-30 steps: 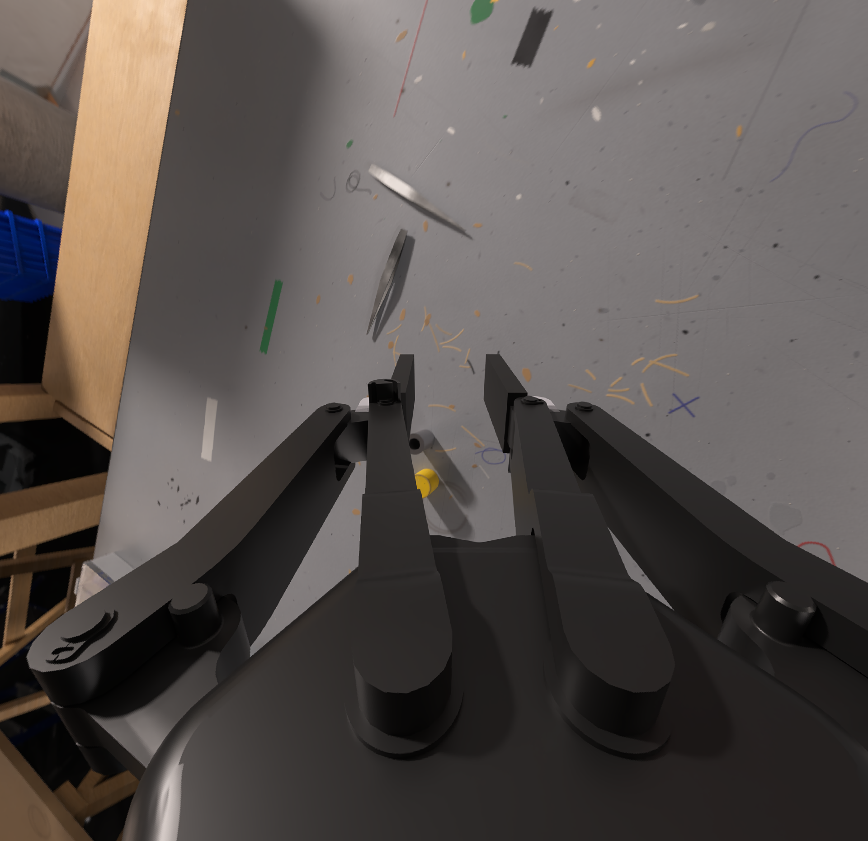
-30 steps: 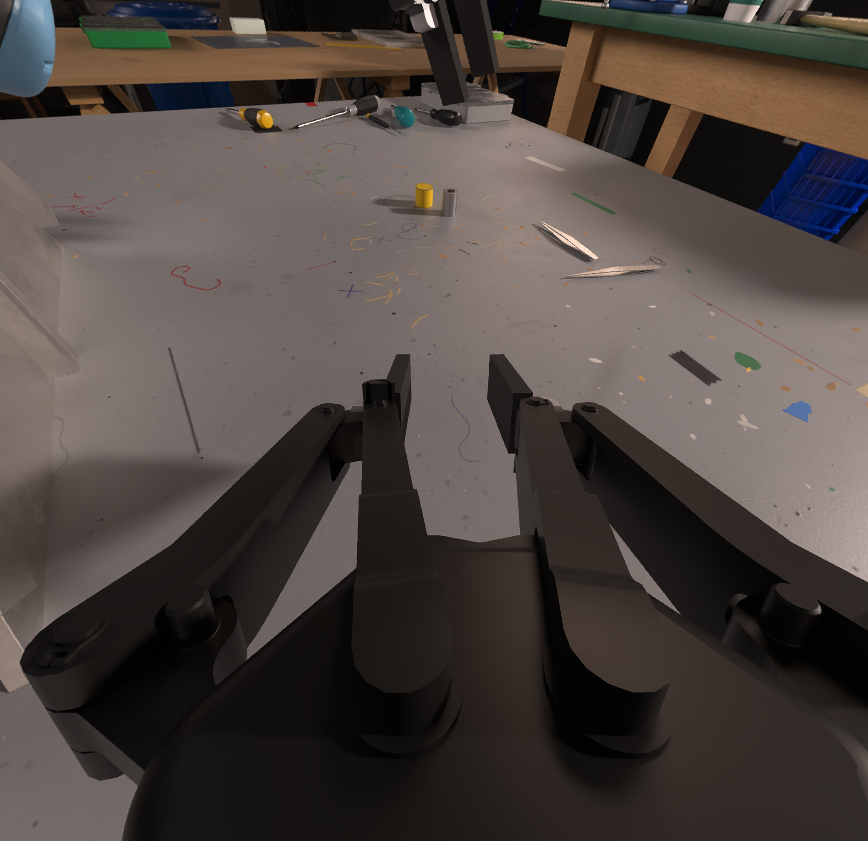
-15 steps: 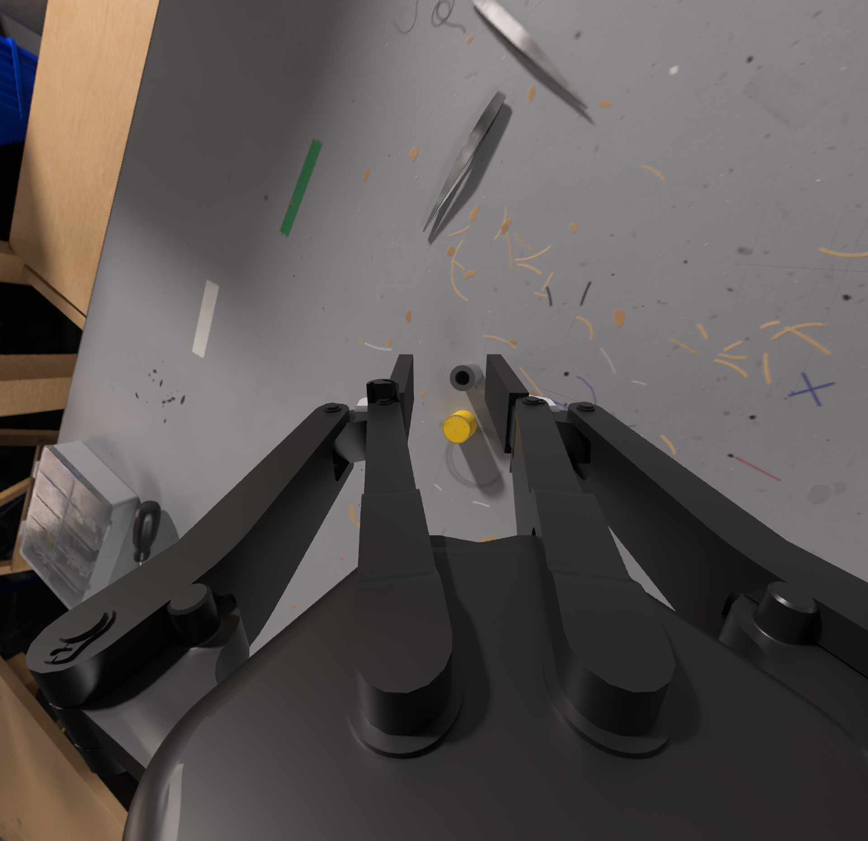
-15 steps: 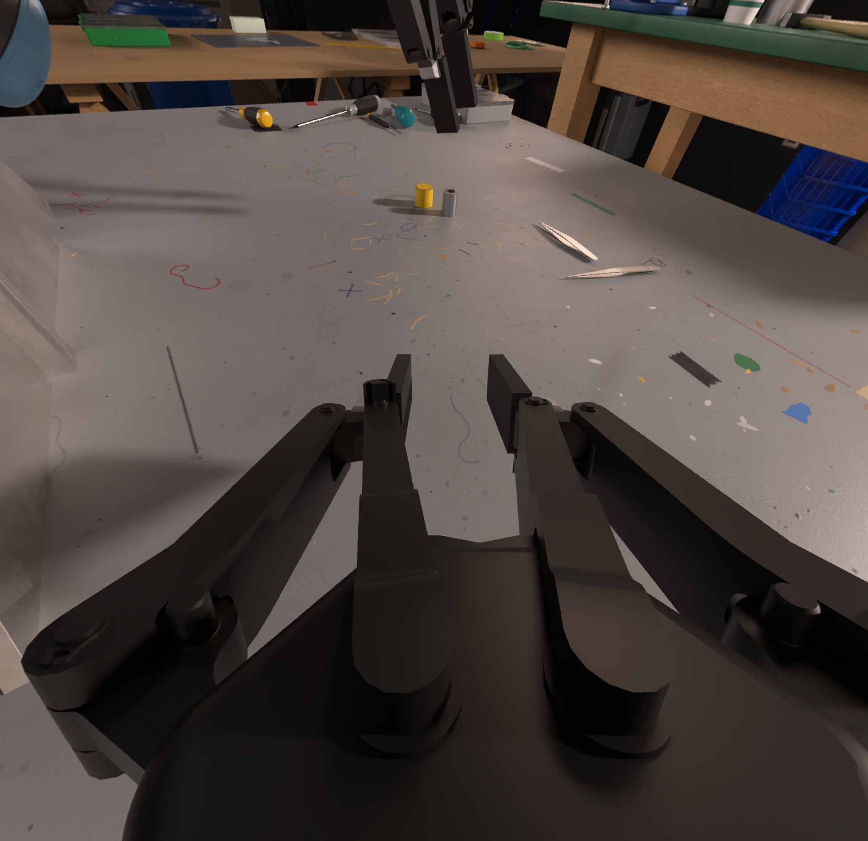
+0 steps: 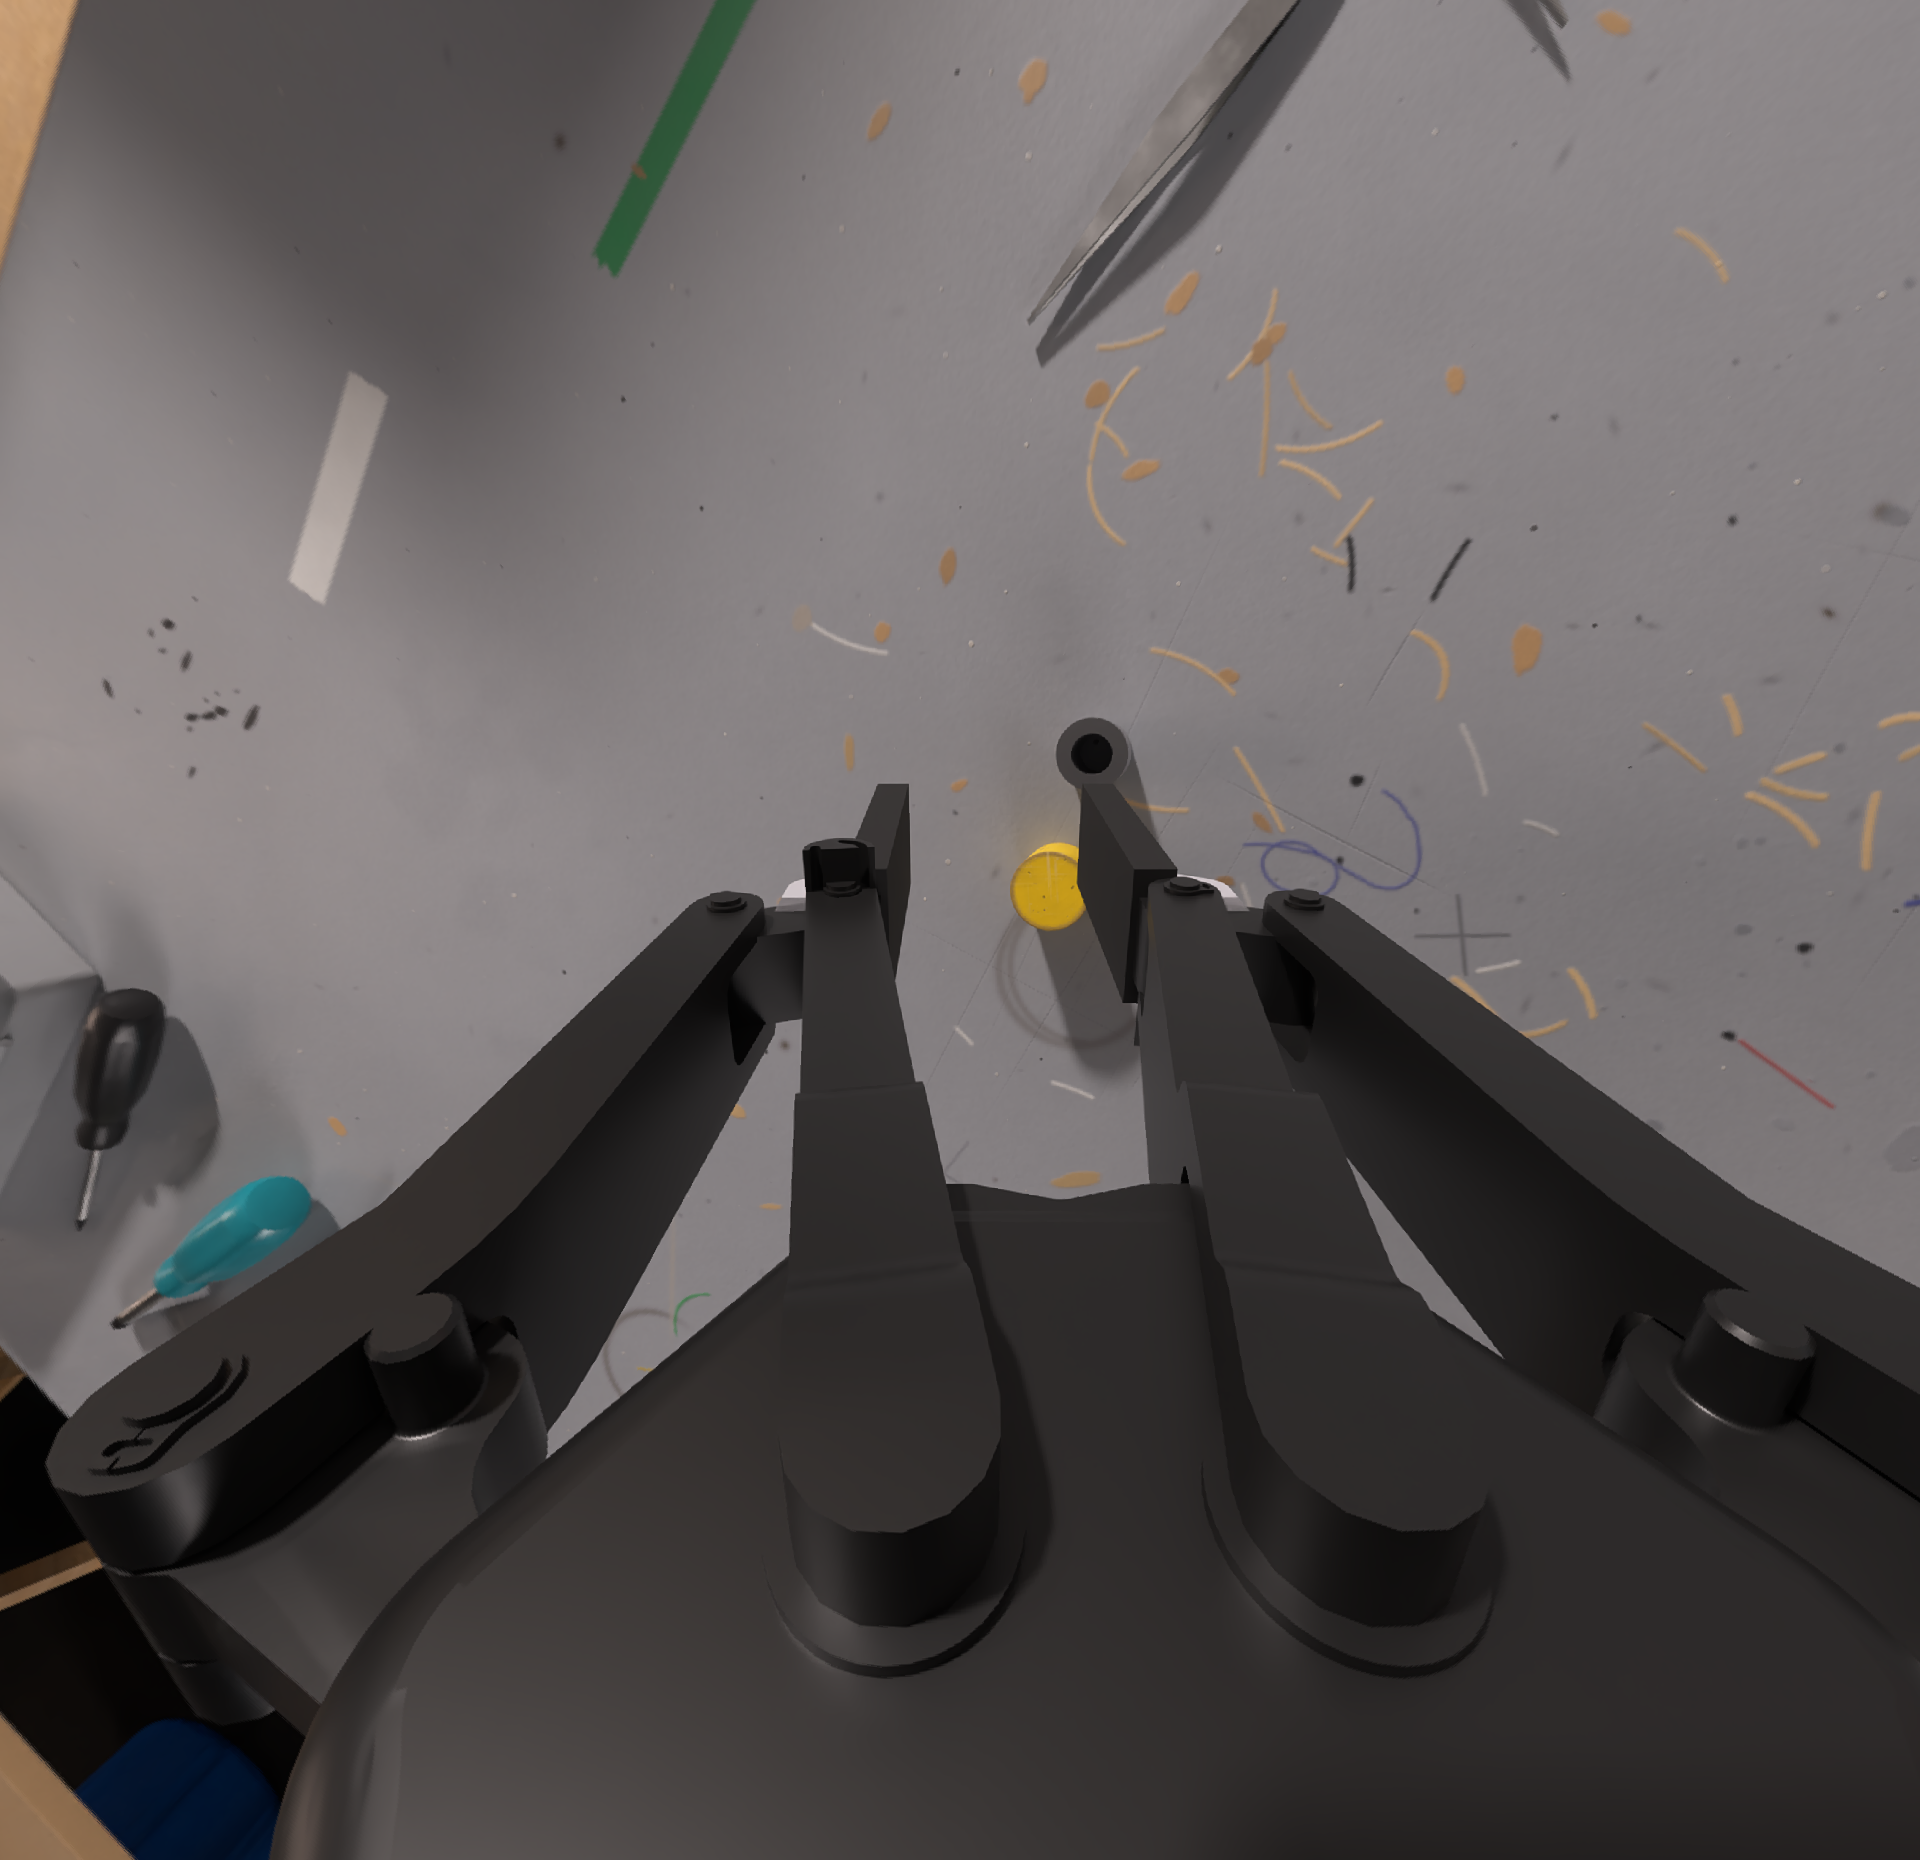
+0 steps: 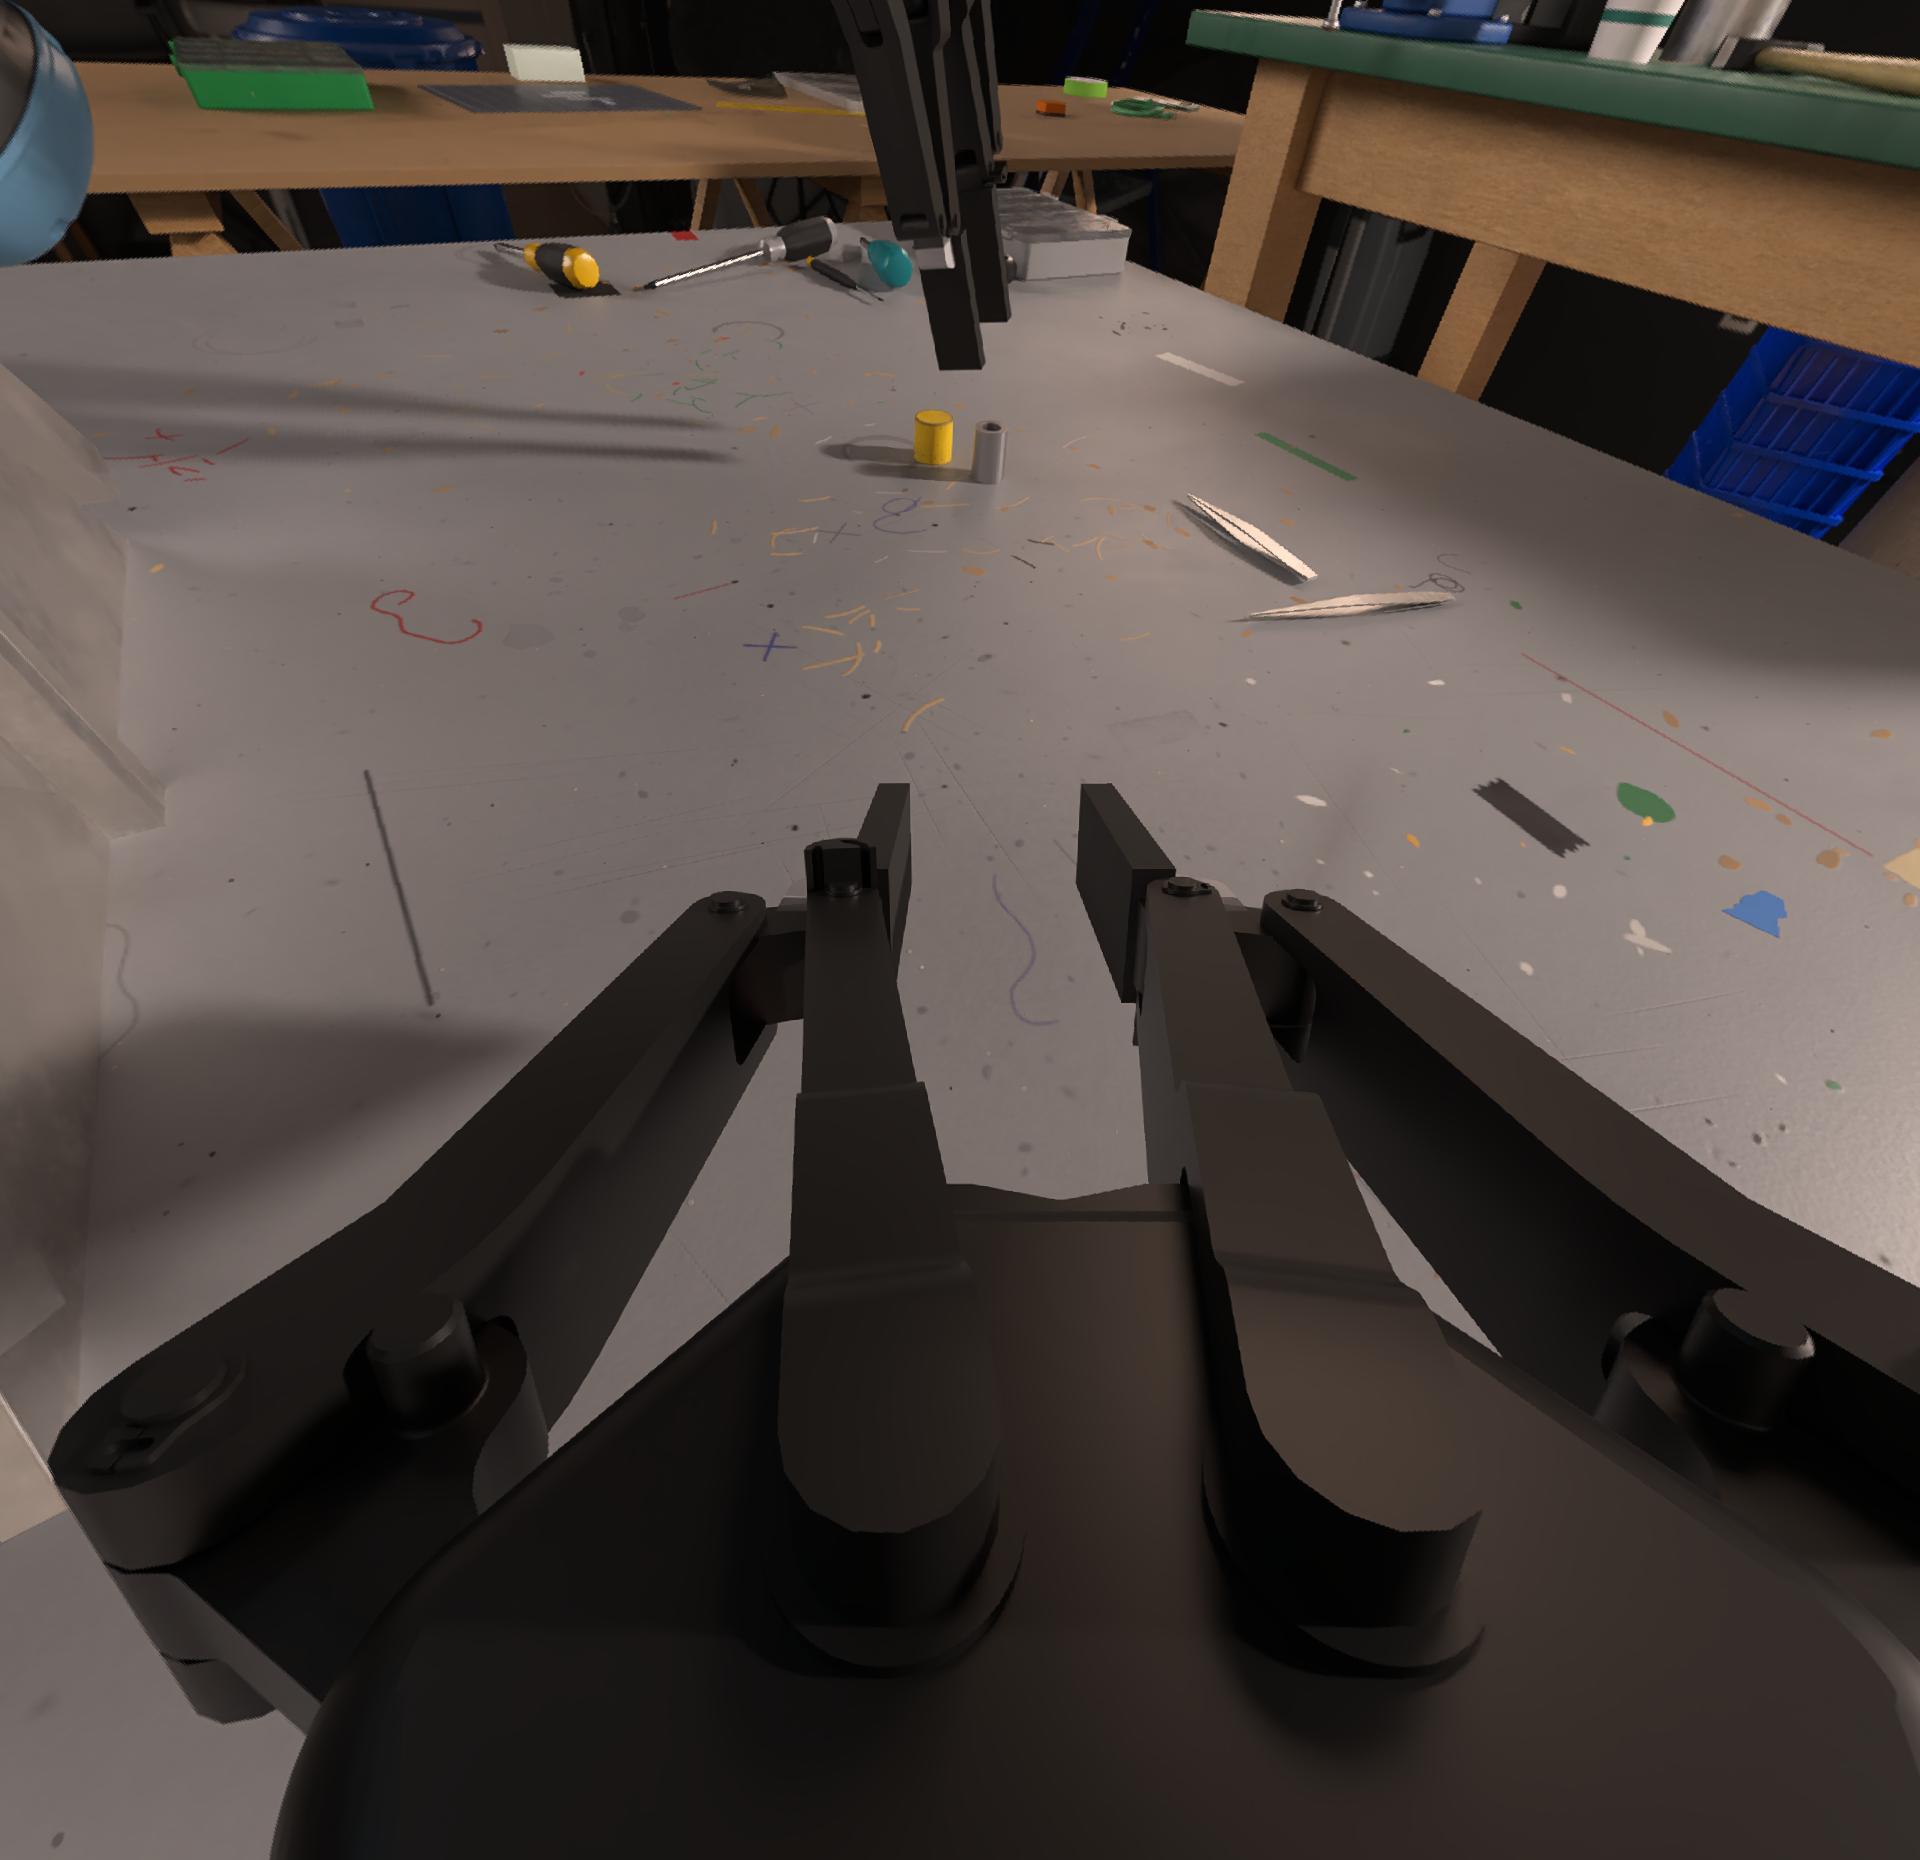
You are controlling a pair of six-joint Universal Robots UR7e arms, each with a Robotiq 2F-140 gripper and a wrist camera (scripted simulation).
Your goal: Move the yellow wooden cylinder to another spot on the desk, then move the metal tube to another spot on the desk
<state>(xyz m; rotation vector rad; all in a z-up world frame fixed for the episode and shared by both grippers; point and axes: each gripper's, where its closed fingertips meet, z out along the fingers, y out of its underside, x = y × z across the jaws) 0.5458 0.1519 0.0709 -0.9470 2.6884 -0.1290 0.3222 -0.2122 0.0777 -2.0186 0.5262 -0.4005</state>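
The yellow wooden cylinder (image 5: 1047,885) stands upright on the grey desk (image 5: 520,771), with the grey metal tube (image 5: 1091,754) upright just beyond it. My left gripper (image 5: 992,802) is open and empty, pointing down above them; the cylinder shows between its fingers, close to the right finger. In the right wrist view the cylinder (image 6: 932,437) and the tube (image 6: 988,451) stand side by side at mid-desk, with the left gripper (image 6: 958,356) hanging a little above them. My right gripper (image 6: 992,802) is open and empty, low over the near desk.
Two steel tweezers (image 6: 1247,537) (image 6: 1351,605) lie right of the pair. Screwdrivers, one teal-handled (image 5: 234,1239), one black (image 5: 114,1041) and one yellow and black (image 6: 561,265), lie near the desk's far edge beside a grey parts box (image 6: 1060,241). A wooden bench (image 6: 1558,148) stands at the right.
My left gripper has come lower over the cylinder and tube, and the cylinder now shows close to its right finger. The right gripper has not moved.
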